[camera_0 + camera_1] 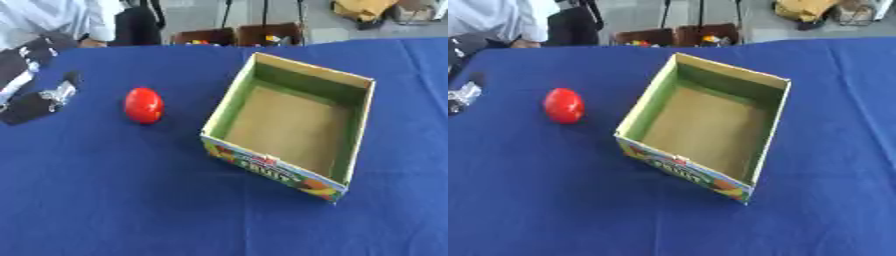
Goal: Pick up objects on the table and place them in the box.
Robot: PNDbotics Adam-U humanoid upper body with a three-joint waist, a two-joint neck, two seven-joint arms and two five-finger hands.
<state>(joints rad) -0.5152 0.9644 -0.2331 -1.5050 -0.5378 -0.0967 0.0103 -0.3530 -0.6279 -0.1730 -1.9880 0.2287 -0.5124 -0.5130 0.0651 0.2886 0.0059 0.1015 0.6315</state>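
Red and rounded, probably a tomato point(143, 105), the only loose object sits on the blue-clothed worktop point(114, 200), near the open cardboard box point(292, 125) on its left. The box looks empty. Left robot hand point(42, 98) hangs further left of the tomato; its fingers are spread. The pick-up has not begun: next comes reaching for the tomato and closing around it.
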